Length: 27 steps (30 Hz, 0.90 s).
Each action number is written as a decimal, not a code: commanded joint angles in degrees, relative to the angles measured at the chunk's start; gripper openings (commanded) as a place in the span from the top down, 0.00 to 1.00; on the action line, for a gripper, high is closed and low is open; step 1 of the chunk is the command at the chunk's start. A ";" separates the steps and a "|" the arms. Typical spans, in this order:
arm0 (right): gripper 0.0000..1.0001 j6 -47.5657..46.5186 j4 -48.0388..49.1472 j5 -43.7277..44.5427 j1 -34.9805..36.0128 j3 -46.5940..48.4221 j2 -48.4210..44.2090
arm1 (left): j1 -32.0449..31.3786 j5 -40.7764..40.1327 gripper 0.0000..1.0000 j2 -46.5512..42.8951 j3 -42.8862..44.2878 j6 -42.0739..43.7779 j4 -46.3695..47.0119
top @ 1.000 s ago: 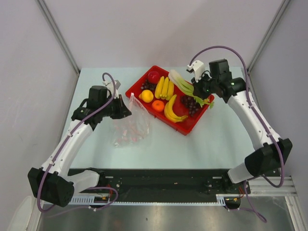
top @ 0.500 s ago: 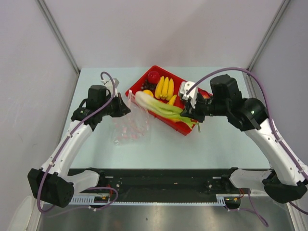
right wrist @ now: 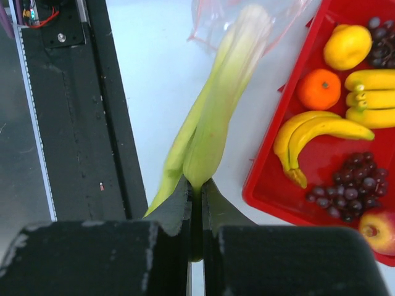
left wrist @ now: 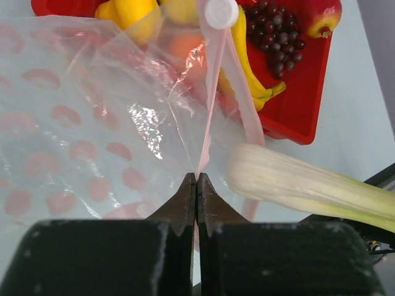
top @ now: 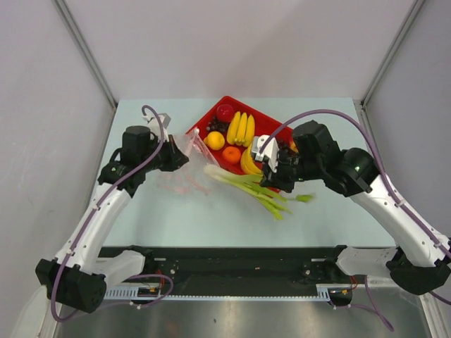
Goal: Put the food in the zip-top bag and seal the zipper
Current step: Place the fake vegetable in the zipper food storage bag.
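My left gripper (top: 176, 159) (left wrist: 197, 179) is shut on the pink zipper (left wrist: 212, 105) of the clear zip-top bag (top: 182, 172) (left wrist: 86, 123), holding its mouth edge up beside the tray. My right gripper (top: 271, 179) (right wrist: 196, 183) is shut on the green-white leek stalk (top: 243, 184) (right wrist: 228, 92), whose white end points at the bag mouth (left wrist: 296, 182). Bananas (top: 242, 129), an orange (top: 231, 154), a lemon (top: 215, 140), grapes (right wrist: 352, 191) and red apples (top: 225, 112) lie in the red tray (top: 271, 125).
The red tray (right wrist: 271, 185) stands at the back centre of the pale table. The black base rail (top: 225, 264) (right wrist: 74, 111) runs along the near edge. Grey walls close in both sides.
My right gripper has carried the leek out of the tray, down and left over the table toward the bag mouth. My left gripper has lifted the bag edge slightly.
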 commanded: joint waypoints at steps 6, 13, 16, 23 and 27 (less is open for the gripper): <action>1.00 4.80 5.95 -0.61 0.12 -1.41 2.24 | -0.64 2.83 1.00 -2.81 -0.69 2.02 2.98; 1.00 6.13 15.53 -2.19 -0.05 0.61 2.68 | -0.64 8.64 1.00 -4.12 -2.54 -0.35 5.53; 1.00 6.39 17.64 -4.30 0.12 0.62 1.45 | -0.55 9.53 1.00 -4.39 -2.63 -0.27 6.32; 1.00 7.36 20.90 -6.76 0.39 0.52 -2.59 | 0.94 13.04 1.00 -4.04 -2.54 -0.53 7.11; 1.00 6.48 22.04 -6.24 0.47 -1.48 -4.18 | 1.56 16.46 1.00 -3.16 -2.63 -2.63 8.34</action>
